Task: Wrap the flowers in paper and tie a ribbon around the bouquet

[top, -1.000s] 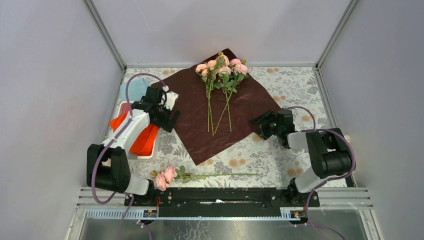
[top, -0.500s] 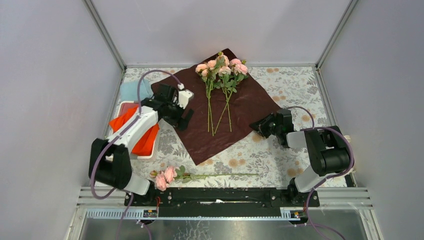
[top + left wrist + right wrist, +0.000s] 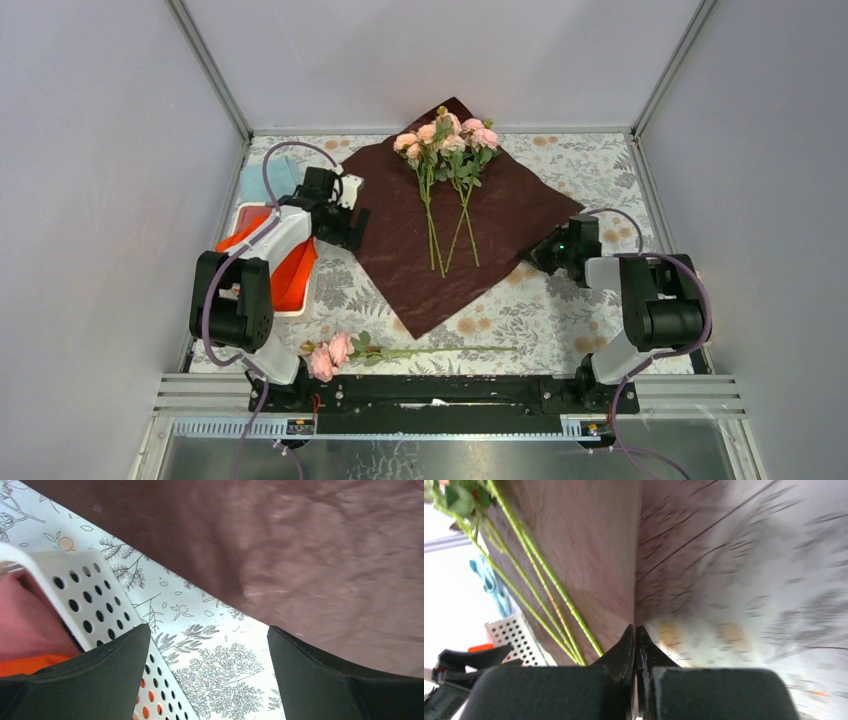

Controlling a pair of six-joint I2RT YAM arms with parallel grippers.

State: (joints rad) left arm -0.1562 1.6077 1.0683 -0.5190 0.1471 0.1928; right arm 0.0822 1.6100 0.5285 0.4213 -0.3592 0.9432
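Note:
The dark red paper (image 3: 400, 250) lies spread on the tablecloth, with pink-rose flowers (image 3: 445, 140) on its far part and their stems (image 3: 558, 590) running toward me. A second bunch of flowers (image 3: 335, 350) rests near the front edge. My right gripper (image 3: 548, 252) is shut on the paper's right edge (image 3: 636, 630), and a crease rises from the tips. Just off the paper's left edge (image 3: 300, 555), my left gripper (image 3: 350, 225) hangs open over bare tablecloth (image 3: 207, 645), holding nothing. The ribbon is out of view, and no bouquet shows.
A white perforated basket (image 3: 250, 215) with an orange cloth (image 3: 285, 280) stands at the left, right beside my left fingers (image 3: 100, 670). A light blue cloth (image 3: 265, 180) lies behind it. Grey walls enclose the table on three sides.
The right gripper shut on the paper's edge and drew back right, so paper and flowers slid right. The left gripper pulled back left off the paper toward the basket.

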